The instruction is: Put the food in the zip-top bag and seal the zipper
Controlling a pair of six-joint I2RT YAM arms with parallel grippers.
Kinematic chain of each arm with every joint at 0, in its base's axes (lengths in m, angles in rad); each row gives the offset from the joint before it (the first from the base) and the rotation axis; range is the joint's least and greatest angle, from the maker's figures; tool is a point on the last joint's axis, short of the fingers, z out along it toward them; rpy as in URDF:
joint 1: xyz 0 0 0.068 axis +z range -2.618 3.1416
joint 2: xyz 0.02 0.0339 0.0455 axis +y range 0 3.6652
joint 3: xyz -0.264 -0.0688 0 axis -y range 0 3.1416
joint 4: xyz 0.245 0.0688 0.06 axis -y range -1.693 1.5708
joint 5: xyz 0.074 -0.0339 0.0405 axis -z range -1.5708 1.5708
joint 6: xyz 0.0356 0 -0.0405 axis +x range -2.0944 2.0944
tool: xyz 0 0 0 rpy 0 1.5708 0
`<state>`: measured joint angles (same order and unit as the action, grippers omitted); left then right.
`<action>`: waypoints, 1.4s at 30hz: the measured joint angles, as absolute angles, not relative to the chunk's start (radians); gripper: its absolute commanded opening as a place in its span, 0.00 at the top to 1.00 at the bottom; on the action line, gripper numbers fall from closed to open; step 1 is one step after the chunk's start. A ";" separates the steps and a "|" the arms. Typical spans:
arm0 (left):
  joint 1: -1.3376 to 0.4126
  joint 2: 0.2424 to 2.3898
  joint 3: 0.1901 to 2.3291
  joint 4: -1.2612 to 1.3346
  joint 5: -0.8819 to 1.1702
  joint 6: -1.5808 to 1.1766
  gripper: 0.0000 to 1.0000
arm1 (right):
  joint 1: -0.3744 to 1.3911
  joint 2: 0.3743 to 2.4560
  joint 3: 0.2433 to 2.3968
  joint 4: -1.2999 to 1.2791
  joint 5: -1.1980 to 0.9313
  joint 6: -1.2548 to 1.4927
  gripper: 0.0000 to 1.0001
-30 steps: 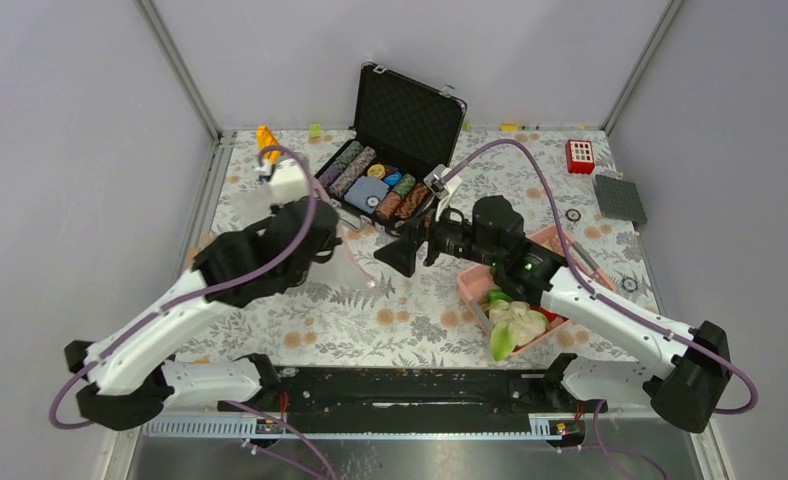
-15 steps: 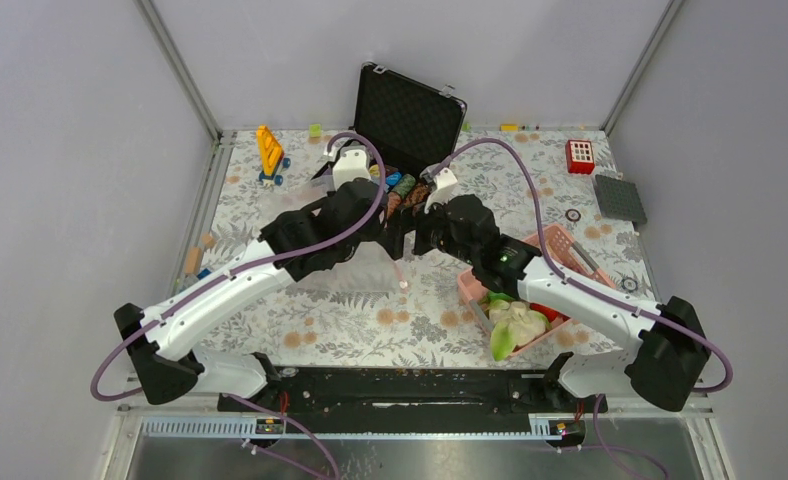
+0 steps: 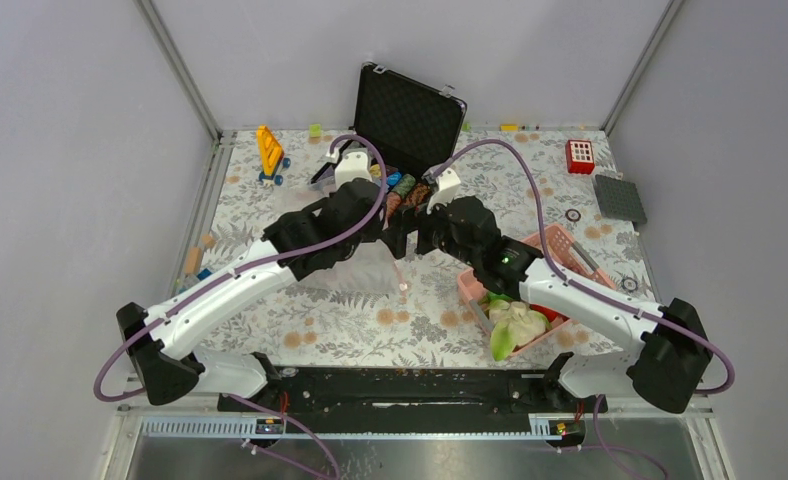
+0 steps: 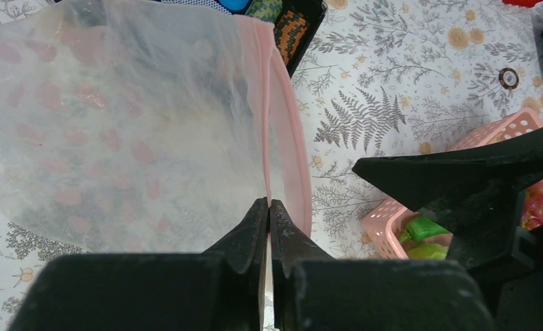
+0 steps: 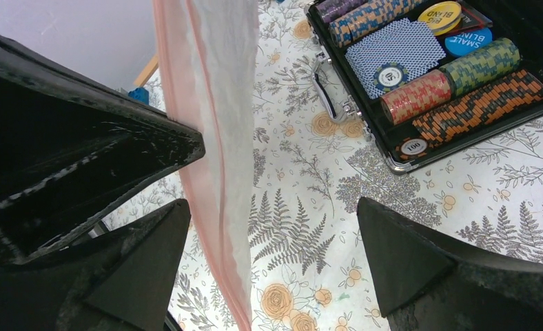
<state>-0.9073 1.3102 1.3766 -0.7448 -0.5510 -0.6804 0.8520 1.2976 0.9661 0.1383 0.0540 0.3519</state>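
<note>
My left gripper (image 4: 269, 204) is pressed together on the zipper (image 4: 284, 124), pinching the pink strip partway along the mouth of the zip-top bag (image 4: 117, 124). The clear bag hangs from that pinch above the flowered table (image 4: 393, 103), close to the open poker-chip case (image 5: 462, 89). My right gripper (image 5: 274, 207) is spread wide and holds nothing. Its 2 fingers stand on either side of the hanging pink edge. The strip runs just beside 1 finger, and I cannot tell whether they touch; the other finger is well apart from it. The food (image 3: 515, 322) lies in the pink basket (image 3: 572, 247) on my right, white-green leafy pieces on top.
</note>
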 measured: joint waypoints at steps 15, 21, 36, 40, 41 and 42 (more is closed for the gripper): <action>-0.890 1.310 1.350 -0.738 -0.501 -0.678 1.00 | 0.852 1.301 0.949 0.171 0.049 0.351 0.03; -0.890 1.301 1.332 -0.735 -0.497 -0.678 1.00 | 0.852 1.383 0.952 0.163 0.108 0.352 0.07; -0.890 1.257 1.319 -0.735 -0.452 -0.658 1.00 | 0.852 1.403 0.952 0.194 0.067 0.364 0.55; -0.889 1.214 1.319 -0.751 -0.444 -0.646 1.00 | 0.852 1.427 0.952 0.201 0.058 0.379 0.79; -0.889 1.202 1.319 -0.765 -0.450 -0.645 1.00 | 0.852 1.429 0.952 0.196 0.059 0.385 0.83; -0.889 1.193 1.319 -0.778 -0.458 -0.645 1.00 | 0.852 1.429 0.952 0.195 0.059 0.385 0.88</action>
